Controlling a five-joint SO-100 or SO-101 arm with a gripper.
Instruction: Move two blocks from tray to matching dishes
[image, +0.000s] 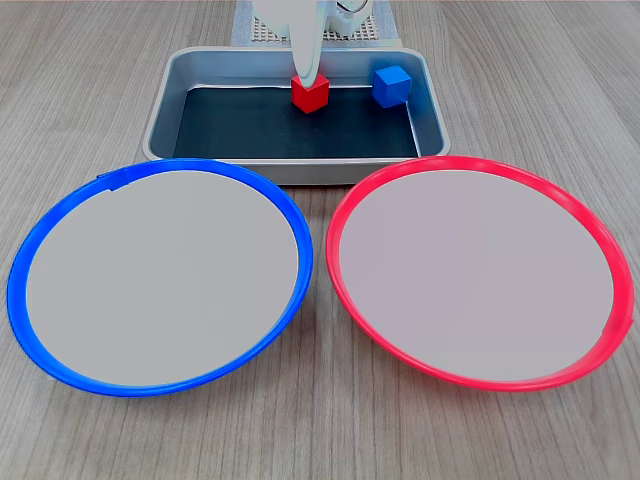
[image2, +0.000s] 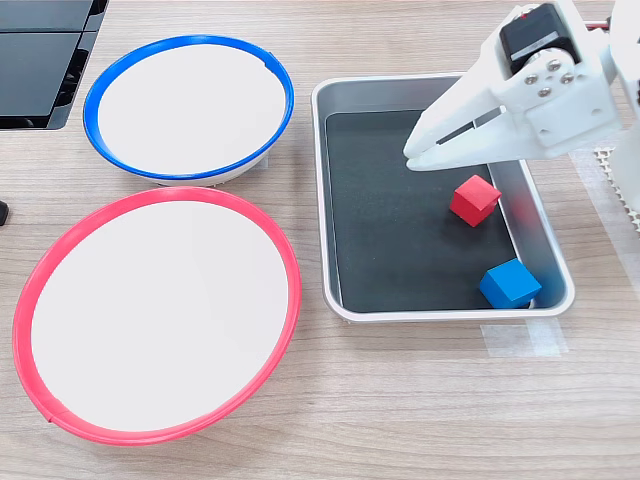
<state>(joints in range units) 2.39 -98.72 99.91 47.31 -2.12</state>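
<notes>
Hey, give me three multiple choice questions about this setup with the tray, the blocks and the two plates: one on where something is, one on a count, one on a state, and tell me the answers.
1. Where is the blue block?
A. On the blue-rimmed plate
B. In a corner of the tray
C. On the wooden table

2. How many blocks lie in the tray?
A. One
B. Two
C. Three

3. What is the state of the two plates?
A. Both empty
B. Both hold a block
C. Only the red-rimmed one holds a block

Answers:
1 B, it sits against the tray's walls.
2 B, the red block and the blue one.
3 A, the blue-rimmed plate and red-rimmed plate show bare centres.
</notes>
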